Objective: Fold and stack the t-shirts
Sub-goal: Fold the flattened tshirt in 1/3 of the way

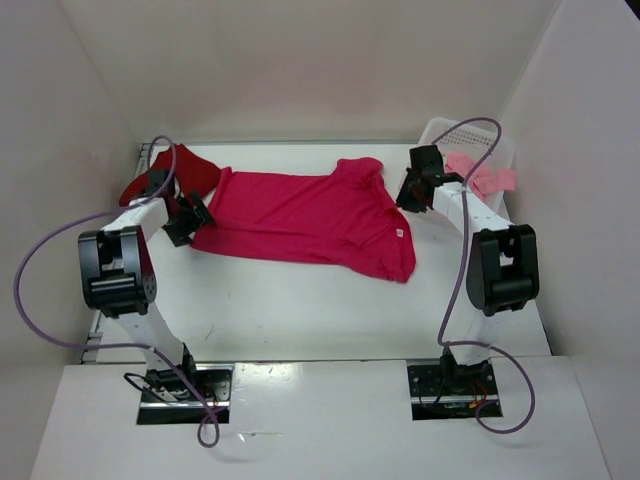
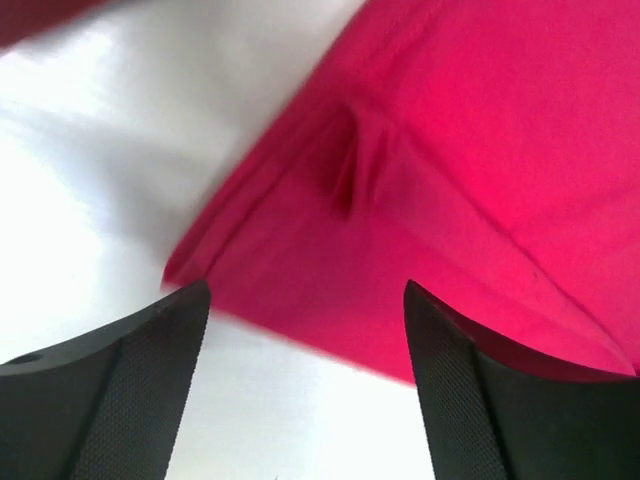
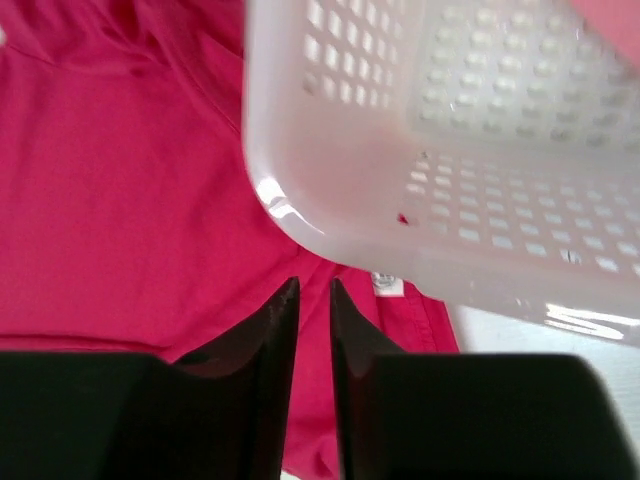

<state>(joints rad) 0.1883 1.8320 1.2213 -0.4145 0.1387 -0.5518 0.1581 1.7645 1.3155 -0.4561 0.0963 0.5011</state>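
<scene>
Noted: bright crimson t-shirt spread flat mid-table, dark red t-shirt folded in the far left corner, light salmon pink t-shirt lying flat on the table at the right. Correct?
One slip: the light salmon pink t-shirt is draped over the rim of the white perforated plastic basket at the far right, not laid flat on the table. The top external view shows it; the rest stands.

l arm (image 1: 118,268) goes fwd from its base, elbow bent high, forearm running to the far side, wrist turned in toward centre. l gripper (image 1: 190,220) (image 2: 305,290) sits low w/ jaws spread wide, both fingers well apart. r arm (image 1: 503,266) roughly mirrors it, elbow up, forearm angled far-left. r gripper (image 1: 410,190) (image 3: 313,285) tips down, jaws barely parted, thin slit betw fingers.
</scene>
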